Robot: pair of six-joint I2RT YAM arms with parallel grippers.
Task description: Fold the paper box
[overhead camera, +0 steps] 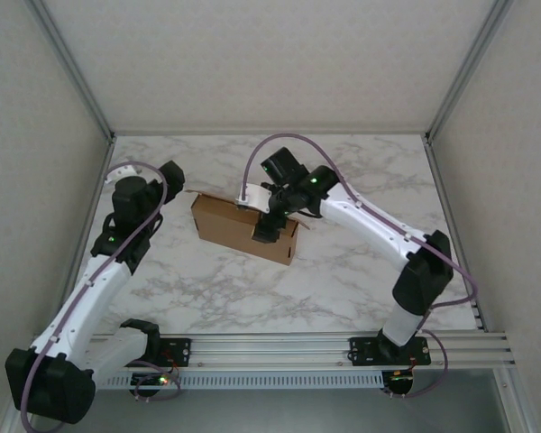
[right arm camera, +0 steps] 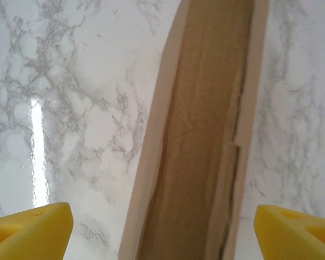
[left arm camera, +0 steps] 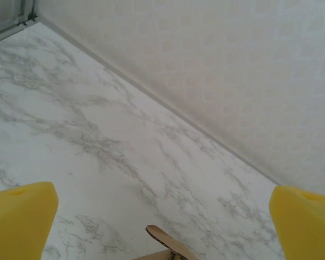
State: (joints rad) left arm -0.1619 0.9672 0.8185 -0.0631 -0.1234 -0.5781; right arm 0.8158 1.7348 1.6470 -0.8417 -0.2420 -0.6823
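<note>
Progress: plain brown corrugated cardboard box (overhead camera: 245, 227) looks mostly folded, end tab (left arm camera: 165, 238) loose, my left gripper (left arm camera: 162, 219) and right gripper (right arm camera: 162, 227) both spread apart.

The overhead camera sat high behind the two arm bases and looked down and forward, far enough off to take in the whole marble table (overhead camera: 343, 280) and the paper box (overhead camera: 239, 230). The left wrist camera looked low and slantwise across the table toward a wall (left arm camera: 249, 81), catching one cardboard tab at its bottom edge. The right wrist camera stared straight down, very near, onto the box's narrow upper side. All three shared box and marble.
</note>
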